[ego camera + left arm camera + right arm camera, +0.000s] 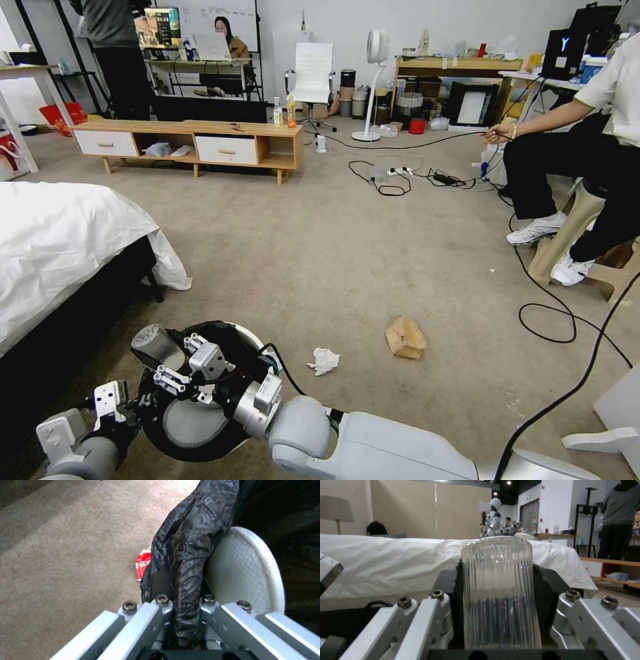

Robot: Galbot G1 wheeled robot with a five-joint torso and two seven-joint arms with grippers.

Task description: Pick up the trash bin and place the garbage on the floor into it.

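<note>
White-sheeted bed, low wooden cabinet

The small round white plastic bin with its crinkled black bag liner hangs from my left gripper, clamped on its rim. My right gripper pinches a clear ribbed plastic bottle over the bin's mouth. On the beige carpet, a white tissue wad lies at two o'clock from the bin, a crumpled brown paper bag just beyond it, and a red-white snack wrapper sits beside the liner.
</note>
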